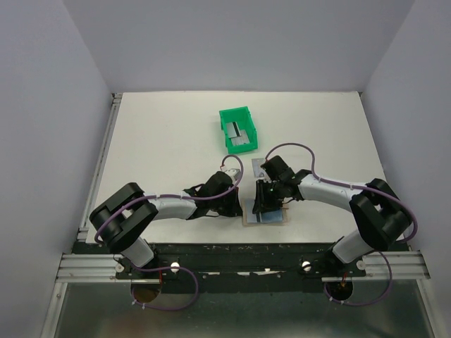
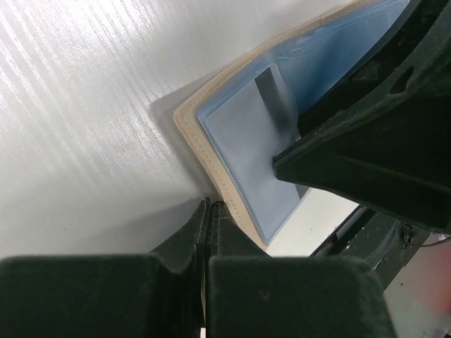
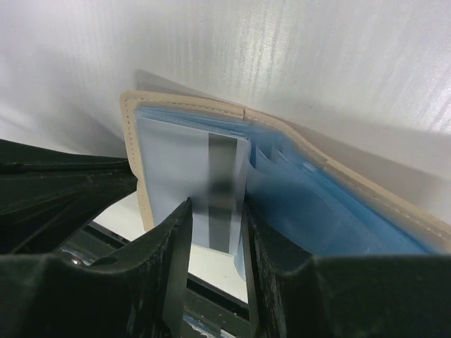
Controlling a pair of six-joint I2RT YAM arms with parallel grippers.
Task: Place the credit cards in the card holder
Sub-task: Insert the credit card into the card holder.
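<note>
Lying open at the near edge of the surface (image 1: pixel 162 141), the wallet (image 1: pixel 266 217) carries a striped card (image 3: pixel 184 176) on its blue inside. The right claw (image 3: pixel 215 211) is slightly parted over the card. The left claw (image 2: pixel 208 211) is closed, touching the wallet's tan edge. A green bin (image 1: pixel 237 129) sits farther back.

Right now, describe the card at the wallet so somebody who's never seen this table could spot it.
On the white table, at the middle of its near edge, lies the open tan card holder. Against its pale blue inside, beneath the right gripper, sits a silver-grey card with a dark stripe. That spot sets it apart from the cards in the green bin.
</note>
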